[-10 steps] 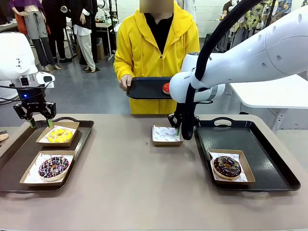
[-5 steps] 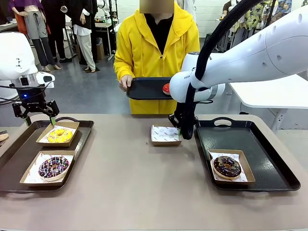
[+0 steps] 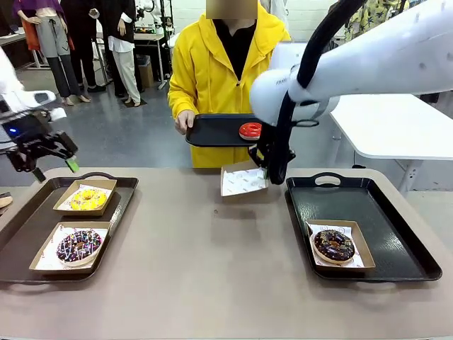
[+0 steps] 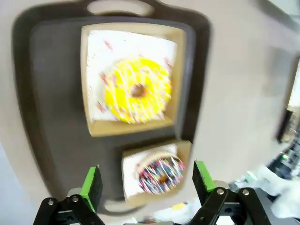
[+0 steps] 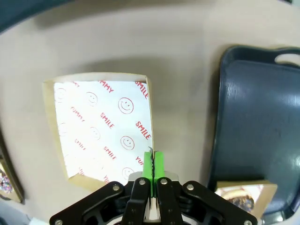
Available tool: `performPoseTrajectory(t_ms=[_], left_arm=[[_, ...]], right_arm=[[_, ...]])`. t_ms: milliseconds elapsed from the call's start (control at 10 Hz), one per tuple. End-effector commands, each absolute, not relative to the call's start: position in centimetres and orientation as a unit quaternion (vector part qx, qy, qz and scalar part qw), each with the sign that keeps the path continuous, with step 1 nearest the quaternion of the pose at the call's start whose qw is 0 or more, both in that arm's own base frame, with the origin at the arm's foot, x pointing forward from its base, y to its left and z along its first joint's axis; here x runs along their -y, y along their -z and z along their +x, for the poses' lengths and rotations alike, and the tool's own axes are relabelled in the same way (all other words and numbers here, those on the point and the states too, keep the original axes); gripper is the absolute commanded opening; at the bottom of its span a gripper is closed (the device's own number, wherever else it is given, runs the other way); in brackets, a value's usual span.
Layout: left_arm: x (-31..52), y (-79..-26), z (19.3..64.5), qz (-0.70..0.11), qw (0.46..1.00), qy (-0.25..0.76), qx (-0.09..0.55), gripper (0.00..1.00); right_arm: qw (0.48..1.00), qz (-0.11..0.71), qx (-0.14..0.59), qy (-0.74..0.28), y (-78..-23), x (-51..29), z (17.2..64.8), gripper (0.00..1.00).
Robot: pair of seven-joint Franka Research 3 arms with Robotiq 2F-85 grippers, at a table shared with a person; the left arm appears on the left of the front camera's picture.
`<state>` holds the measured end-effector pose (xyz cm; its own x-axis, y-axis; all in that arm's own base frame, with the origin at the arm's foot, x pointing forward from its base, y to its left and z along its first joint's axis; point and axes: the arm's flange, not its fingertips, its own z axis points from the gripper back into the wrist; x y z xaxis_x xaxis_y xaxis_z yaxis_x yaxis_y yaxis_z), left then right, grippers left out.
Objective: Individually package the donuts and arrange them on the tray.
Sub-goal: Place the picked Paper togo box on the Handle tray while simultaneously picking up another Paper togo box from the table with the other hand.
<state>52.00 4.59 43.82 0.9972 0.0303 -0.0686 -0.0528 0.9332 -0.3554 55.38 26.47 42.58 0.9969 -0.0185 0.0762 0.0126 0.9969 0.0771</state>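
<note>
1. From the front camera I see my right gripper (image 3: 271,168) holding the empty brown cardboard box lined with white smiley-print paper (image 3: 243,180) tilted clear of the beige table (image 3: 205,269). The right wrist camera adds what the front hides: the green pads (image 5: 153,165) are pinched tight on the box's rim (image 5: 104,129) at 4 o'clock.
2. My left gripper (image 3: 51,165) hangs above the left black plastic tray (image 3: 20,244); the left wrist camera shows its jaws spread wide, gripping nothing.
3. On that tray, the yellow-iced ring donut (image 3: 88,199) sits boxed at 12 o'clock from the boxed chocolate donut with coloured sprinkles (image 3: 78,244).
4. The dark chocolate donut (image 3: 334,244) sits boxed on the right black tray (image 3: 396,244).
5. The glossy red-iced donut (image 3: 250,130) rests on the black tray (image 3: 212,131) the person in the yellow jacket (image 3: 205,71) holds.
</note>
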Motion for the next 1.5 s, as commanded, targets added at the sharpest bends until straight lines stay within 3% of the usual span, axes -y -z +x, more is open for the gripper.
performPoseTrajectory(t_ms=[0,500,1100,1400], left_arm=[[-9.0,-46.3,45.8,-0.296,0.955,-0.006,-0.020,1.00],[-18.3,-48.9,36.4,-0.504,0.863,-0.010,0.025,1.00],[-22.5,-46.1,37.5,-0.568,0.814,-0.118,-0.022,1.00],[-21.5,-45.7,36.6,-0.542,0.837,-0.075,-0.016,1.00]], right_arm=[[0.998,0.021,0.050,0.036,-45.9,-25.8,54.9,0.00],[0.999,0.007,-0.002,0.046,-52.9,-26.3,58.1,0.00],[0.998,0.011,-0.034,0.055,-52.4,-25.6,59.4,0.00],[0.999,0.008,-0.024,0.044,-52.0,-25.3,59.0,0.00]])
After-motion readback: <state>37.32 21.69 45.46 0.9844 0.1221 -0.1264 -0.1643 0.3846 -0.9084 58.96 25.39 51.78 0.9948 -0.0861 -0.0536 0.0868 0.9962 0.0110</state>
